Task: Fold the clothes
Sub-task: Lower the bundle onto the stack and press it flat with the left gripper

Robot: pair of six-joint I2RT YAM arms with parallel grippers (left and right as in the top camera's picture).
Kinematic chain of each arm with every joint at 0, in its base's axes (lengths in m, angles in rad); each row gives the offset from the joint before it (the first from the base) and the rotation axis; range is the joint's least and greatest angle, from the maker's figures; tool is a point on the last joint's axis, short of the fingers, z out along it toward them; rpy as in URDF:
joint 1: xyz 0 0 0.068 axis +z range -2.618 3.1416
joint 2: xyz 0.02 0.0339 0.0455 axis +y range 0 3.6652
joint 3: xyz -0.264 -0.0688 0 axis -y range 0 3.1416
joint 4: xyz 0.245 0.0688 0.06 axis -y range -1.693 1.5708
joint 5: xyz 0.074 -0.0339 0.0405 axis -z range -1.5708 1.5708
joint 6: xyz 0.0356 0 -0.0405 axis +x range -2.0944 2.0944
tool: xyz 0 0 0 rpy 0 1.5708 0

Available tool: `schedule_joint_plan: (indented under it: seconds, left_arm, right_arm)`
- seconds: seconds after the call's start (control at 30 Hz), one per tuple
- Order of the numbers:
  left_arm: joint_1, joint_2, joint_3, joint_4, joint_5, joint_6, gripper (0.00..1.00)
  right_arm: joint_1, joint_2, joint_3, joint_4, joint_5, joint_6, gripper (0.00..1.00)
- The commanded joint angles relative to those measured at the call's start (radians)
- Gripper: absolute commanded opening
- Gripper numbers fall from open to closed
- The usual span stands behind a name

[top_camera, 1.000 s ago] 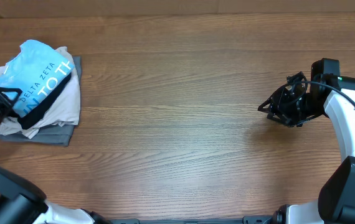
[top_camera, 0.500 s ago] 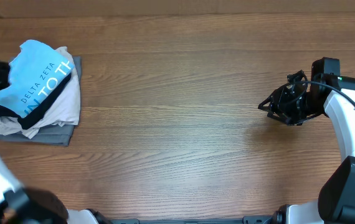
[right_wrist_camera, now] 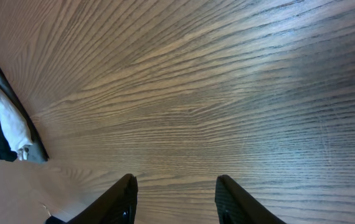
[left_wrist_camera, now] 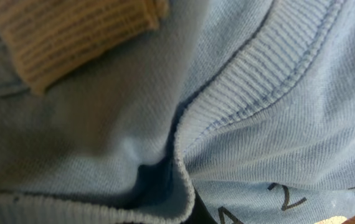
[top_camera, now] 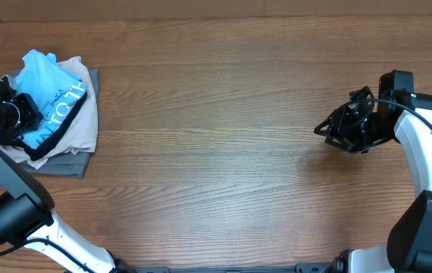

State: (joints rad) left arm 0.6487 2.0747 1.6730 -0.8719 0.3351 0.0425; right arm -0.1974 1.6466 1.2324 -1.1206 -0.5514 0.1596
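The clothes lie in a pile at the table's far left. On top is a sky-blue T-shirt (top_camera: 49,95) with white lettering, bunched over a cream garment (top_camera: 83,125), a black edge (top_camera: 58,139) and a grey garment (top_camera: 72,163). My left gripper (top_camera: 20,114) sits at the shirt's left side, shut on the blue fabric. In the left wrist view the blue T-shirt (left_wrist_camera: 277,124) and its ribbed collar fill the frame and hide the fingers. A tan printed label (left_wrist_camera: 71,37) shows at the top left. My right gripper (right_wrist_camera: 175,179) hovers open over bare wood, far right (top_camera: 324,130).
The wooden table (top_camera: 216,152) stretches between the pile and the right arm. The right wrist view catches the pile's cream garment (right_wrist_camera: 6,124) at its left edge. The left arm's base (top_camera: 152,269) stands at the near left corner.
My left arm has come in over the pile and its gripper has shut on the blue T-shirt. The shirt has bunched up. The right arm has not moved.
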Motion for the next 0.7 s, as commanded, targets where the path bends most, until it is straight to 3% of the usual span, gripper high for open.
schedule_joint_plan:
  seconds: [0.0, 0.13, 0.23, 0.4, 0.43, 0.53, 0.6, 0.67]
  left_arm:
    - [0.014, -0.024, 0.028, -0.035, -0.076, -0.024, 0.04]
    - [0.013, -0.145, 0.126, -0.109, -0.052, -0.024, 0.09]
    - [0.011, -0.249, 0.201, -0.172, 0.021, -0.024, 0.23]
    - [-0.011, -0.441, 0.272, -0.288, 0.184, 0.011, 0.38]
    - [-0.023, -0.478, 0.272, -0.306, 0.208, 0.034, 0.46]
    - [-0.083, -0.583, 0.272, -0.38, 0.241, 0.069, 0.89]
    - [-0.137, -0.64, 0.272, -0.436, 0.232, 0.098, 1.0]
    - [-0.206, -0.694, 0.272, -0.498, 0.188, 0.115, 1.0]
  right_arm:
    - [0.001, -0.013, 0.022, 0.0, -0.012, -0.007, 0.44]
    - [0.001, -0.013, 0.022, 0.0, -0.013, -0.007, 0.44]
    - [0.001, -0.013, 0.022, 0.001, -0.012, -0.008, 0.44]
    - [0.001, -0.014, 0.022, 0.016, -0.012, -0.012, 0.44]
    - [0.001, -0.016, 0.022, 0.022, -0.012, -0.012, 0.44]
    - [0.001, -0.042, 0.024, 0.045, -0.012, -0.012, 0.4]
    - [0.001, -0.083, 0.028, 0.063, -0.013, -0.029, 0.41]
    - [0.001, -0.143, 0.034, 0.079, -0.013, -0.035, 0.42]
